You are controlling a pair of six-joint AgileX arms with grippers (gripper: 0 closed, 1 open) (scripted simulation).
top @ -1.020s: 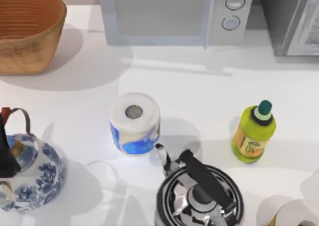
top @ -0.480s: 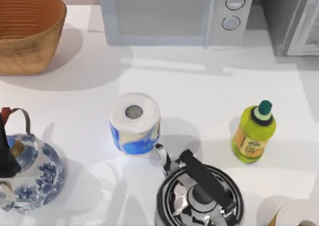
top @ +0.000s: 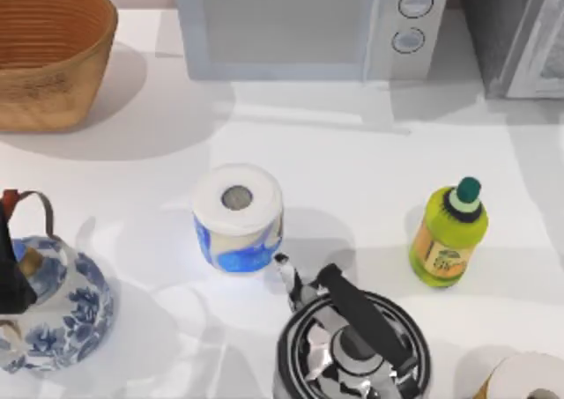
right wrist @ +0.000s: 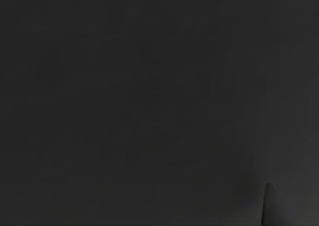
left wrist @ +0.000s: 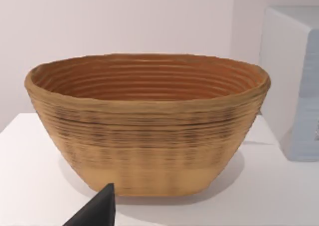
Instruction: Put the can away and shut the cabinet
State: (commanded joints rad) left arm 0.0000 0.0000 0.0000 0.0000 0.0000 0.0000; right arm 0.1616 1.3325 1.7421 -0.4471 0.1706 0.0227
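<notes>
The left hand (left wrist: 97, 213) hung facing the woven tan basket (left wrist: 149, 121); whether it was wide or narrow I could not tell. The large dark grey cabinet (top: 507, 29) stood well off to that hand's right, across the white surface (top: 352, 152). The right arm seemed the nearer; its wrist view was dark.

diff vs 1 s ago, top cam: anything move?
Nothing: the pale rounded shape at the bottom right corner of the top view is where it was. The cabinet, microwave, basket, paper roll, green bottle, steel kettle and blue-and-white teapot have not moved. The right wrist view is dark.
</notes>
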